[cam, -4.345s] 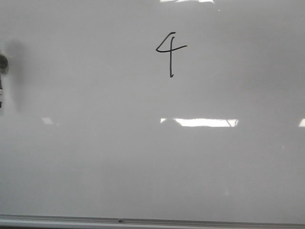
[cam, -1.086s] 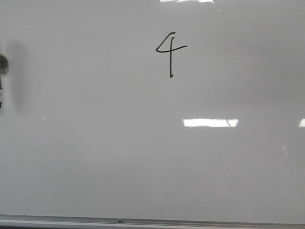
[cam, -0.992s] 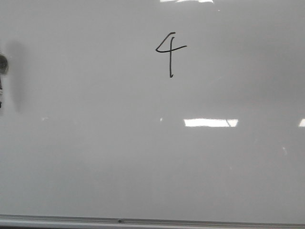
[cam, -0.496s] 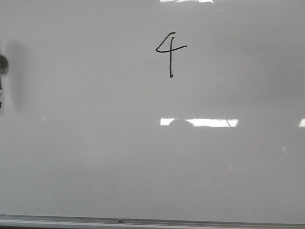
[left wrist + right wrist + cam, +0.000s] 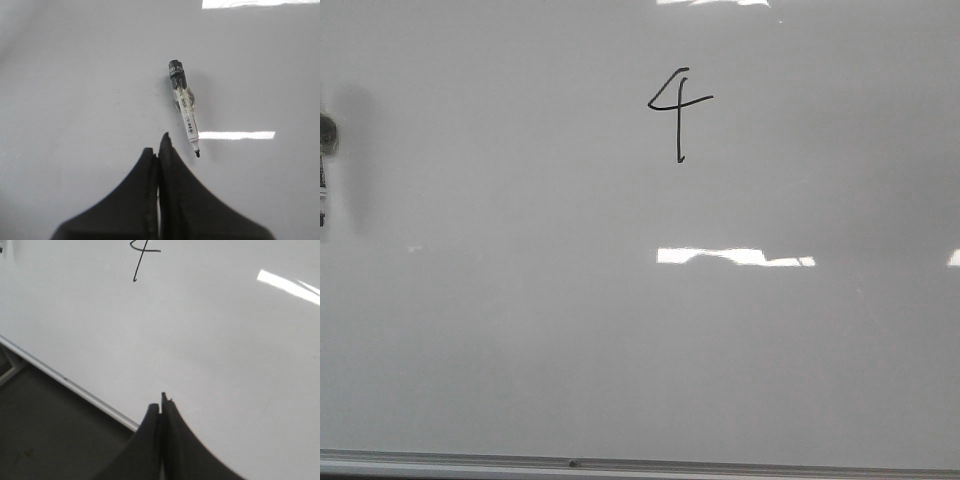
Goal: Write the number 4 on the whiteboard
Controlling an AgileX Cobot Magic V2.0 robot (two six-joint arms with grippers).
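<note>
1. One number 4 (image 5: 678,112) sits high on the whiteboard (image 5: 520,350), well apart from our left gripper (image 5: 159,150) and right gripper (image 5: 161,407).
2. Both grippers have their fingers pressed together, holding nothing.
3. We see a marker (image 5: 185,107) hanging uncapped on the board just beyond our left gripper.
4. Only the figure's lower part shows in our right wrist view; the front view cuts the marker off at its left edge.

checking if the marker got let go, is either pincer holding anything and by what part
Nothing is held. The left pincer and right pincer are both shut on nothing; the marker hangs in a small holder on the whiteboard.
</note>
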